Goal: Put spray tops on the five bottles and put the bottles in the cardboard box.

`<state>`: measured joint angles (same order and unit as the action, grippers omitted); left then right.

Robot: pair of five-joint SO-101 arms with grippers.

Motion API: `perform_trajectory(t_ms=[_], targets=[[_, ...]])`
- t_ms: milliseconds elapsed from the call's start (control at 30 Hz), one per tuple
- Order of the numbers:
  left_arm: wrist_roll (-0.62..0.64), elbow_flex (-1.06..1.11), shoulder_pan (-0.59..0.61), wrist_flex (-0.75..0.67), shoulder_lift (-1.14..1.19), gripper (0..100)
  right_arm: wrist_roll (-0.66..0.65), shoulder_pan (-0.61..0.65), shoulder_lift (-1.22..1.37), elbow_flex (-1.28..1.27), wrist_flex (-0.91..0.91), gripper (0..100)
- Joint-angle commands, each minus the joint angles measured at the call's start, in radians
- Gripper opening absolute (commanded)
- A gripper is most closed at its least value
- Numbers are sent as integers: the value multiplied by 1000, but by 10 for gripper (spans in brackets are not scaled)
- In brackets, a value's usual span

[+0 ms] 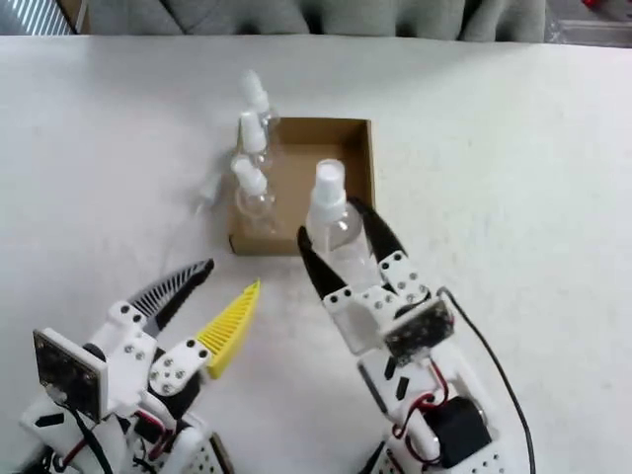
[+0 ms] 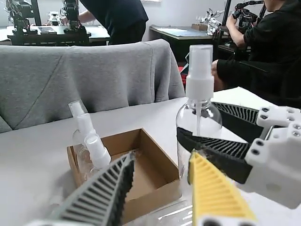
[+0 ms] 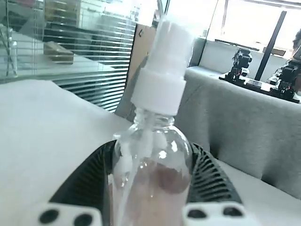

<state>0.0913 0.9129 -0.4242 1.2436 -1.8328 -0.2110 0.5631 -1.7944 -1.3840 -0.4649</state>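
A clear bottle [image 1: 334, 225] with a white spray top [image 1: 327, 185] is clamped between the black fingers of my right gripper [image 1: 329, 222], at the near right corner of the cardboard box [image 1: 341, 138]. In the right wrist view the bottle [image 3: 150, 174] stands upright between the fingers of this gripper [image 3: 155, 150]. Three more topped bottles [image 1: 253, 188] stand along the box's left wall. My left gripper [image 1: 233, 275], one grey finger and one yellow, is open and holds nothing, in front of the box's left corner. From the left wrist, that gripper [image 2: 161, 157] faces the box [image 2: 155, 165] and the held bottle [image 2: 199, 110].
A small clear item [image 1: 208, 188] lies on the white table [image 1: 513, 148] just left of the box. A grey padded edge [image 2: 94, 75] runs along the table's far side. Open tabletop lies right of the box and in front of the left arm.
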Motion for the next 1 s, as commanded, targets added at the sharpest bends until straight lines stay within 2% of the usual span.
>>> perform_trajectory(t_ms=[0,167,333,433,600,700,967], targets=[[12,35,-4,-3,-1,191,69,-21,62,86,51,15],[12,107,-162,-3,-1,189,155,-58,303,198,197,15],[12,150,-271,-6,-1,187,233,-21,486,350,202,15],[12,209,-277,-63,-1,172,235,28,510,390,202,15],[9,341,-274,-267,-1,11,235,87,519,437,202,15],[12,407,-274,-339,-1,45,235,102,519,448,200,15],[46,494,-272,-474,-1,22,239,200,518,399,163,15]])
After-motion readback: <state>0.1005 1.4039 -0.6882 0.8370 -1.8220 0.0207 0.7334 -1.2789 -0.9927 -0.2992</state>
